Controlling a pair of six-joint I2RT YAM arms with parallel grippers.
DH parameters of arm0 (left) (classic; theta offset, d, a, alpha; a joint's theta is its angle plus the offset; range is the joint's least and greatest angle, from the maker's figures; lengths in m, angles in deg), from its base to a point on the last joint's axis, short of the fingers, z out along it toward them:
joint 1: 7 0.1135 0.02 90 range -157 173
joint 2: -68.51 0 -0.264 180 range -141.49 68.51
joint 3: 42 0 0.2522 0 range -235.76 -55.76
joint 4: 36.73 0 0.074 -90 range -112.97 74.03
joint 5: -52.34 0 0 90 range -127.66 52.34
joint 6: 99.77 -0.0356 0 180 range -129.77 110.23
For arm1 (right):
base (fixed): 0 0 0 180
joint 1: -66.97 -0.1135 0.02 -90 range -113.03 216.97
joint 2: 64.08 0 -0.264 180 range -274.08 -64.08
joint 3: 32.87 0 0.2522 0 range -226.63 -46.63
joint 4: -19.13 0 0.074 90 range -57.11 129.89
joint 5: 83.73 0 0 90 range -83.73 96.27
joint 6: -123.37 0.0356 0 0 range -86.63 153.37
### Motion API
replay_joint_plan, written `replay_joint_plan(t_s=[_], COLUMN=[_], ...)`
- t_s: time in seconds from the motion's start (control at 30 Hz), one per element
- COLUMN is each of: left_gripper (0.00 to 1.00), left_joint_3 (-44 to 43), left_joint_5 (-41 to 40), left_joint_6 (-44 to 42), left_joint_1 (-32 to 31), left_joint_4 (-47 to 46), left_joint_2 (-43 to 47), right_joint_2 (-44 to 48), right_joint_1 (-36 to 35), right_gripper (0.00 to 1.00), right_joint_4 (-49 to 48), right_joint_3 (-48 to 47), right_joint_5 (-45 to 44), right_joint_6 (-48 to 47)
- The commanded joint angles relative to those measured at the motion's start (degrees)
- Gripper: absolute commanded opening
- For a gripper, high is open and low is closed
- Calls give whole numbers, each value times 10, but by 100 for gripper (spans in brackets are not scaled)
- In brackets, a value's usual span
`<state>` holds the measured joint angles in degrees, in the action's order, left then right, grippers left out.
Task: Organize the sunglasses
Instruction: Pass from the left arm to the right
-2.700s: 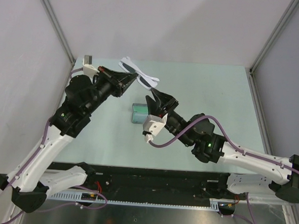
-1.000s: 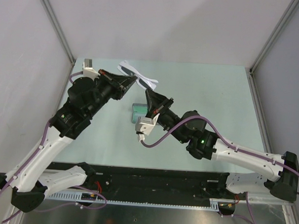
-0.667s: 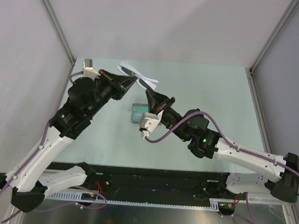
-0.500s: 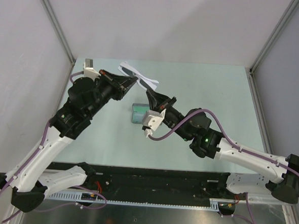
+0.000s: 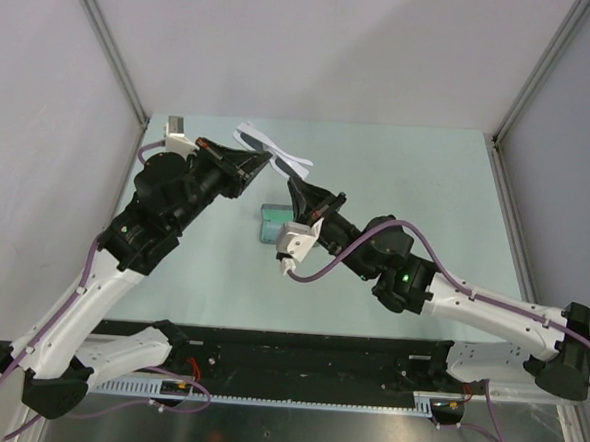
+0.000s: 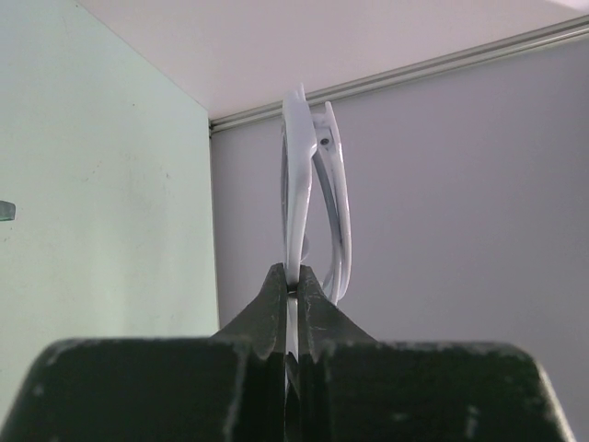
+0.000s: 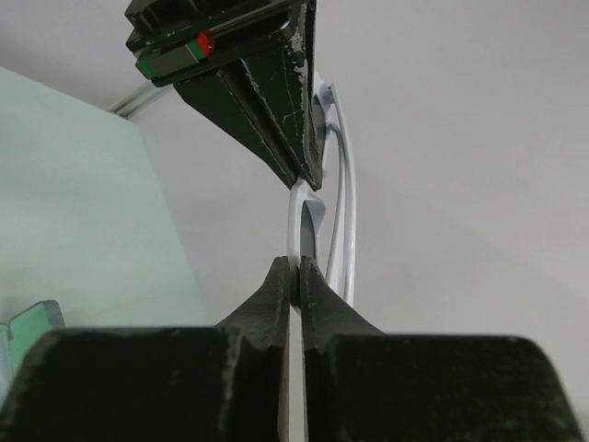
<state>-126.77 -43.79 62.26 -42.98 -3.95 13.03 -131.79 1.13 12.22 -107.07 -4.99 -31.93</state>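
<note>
Holding item: one pair of sunglasses [image 5: 272, 148], thin white frame with dark lenses, hanging between two end effectors just beyond the far edge of the greenish oblong box [image 5: 273, 223].

- Left end effector [image 5: 263, 160]: fingers are pressing together on the white frame, pinching it at the middle, between the lenses. Its wrist view is showing the sunglasses [image 6: 296, 184] edge-on, rising straight out of the shut fingertips of the end effector [image 6: 291, 281].
- Right end effector [image 5: 296, 179]: it is reaching over the box's right end, and its fingers are likewise pinching the frame, at the end nearer the box. In its wrist view the sunglasses [image 7: 306, 216] are standing between its own end effector [image 7: 296, 272] and the left end effector [image 7: 309, 170] opposite.
- Box: it is lying flat on the pale green worktop [image 5: 408, 178], apart from the sunglasses, with its corner [image 7: 28, 322] showing low at the left of the right wrist view.
</note>
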Motion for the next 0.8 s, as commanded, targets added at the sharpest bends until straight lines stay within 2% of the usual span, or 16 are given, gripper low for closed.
replay_joint_plan(t_s=[0.0, 0.23, 0.43, 0.5, 0.53, 0.57, 0.77], left_gripper=[0, 0, 0, 0, 0, 1, 1], left_joint_3=[-17, -19, -15, -14, -14, -15, -14], left_joint_5=[22, 17, 15, 15, 14, 14, 7], left_joint_6=[7, 10, 14, 14, 14, 13, 6], left_joint_1=[-7, -8, -8, -8, -8, -8, -8], left_joint_4=[-18, -18, -18, -18, -18, -18, -19], left_joint_2=[3, 2, 1, 1, -1, -1, 4], right_joint_2=[-12, -41, -67, -76, -78, -78, -74], right_joint_1=[-11, -28, -36, -38, -38, -38, -36], right_gripper=[0, 20, 25, 18, 7, 1, 0], right_joint_4=[-40, -66, -112, -137, -143, -147, -140], right_joint_3=[-25, -24, -25, -24, -24, -24, -24], right_joint_5=[-44, -88, -111, -115, -117, -117, -120], right_joint_6=[-53, -116, -142, -154, -158, -168, -157])
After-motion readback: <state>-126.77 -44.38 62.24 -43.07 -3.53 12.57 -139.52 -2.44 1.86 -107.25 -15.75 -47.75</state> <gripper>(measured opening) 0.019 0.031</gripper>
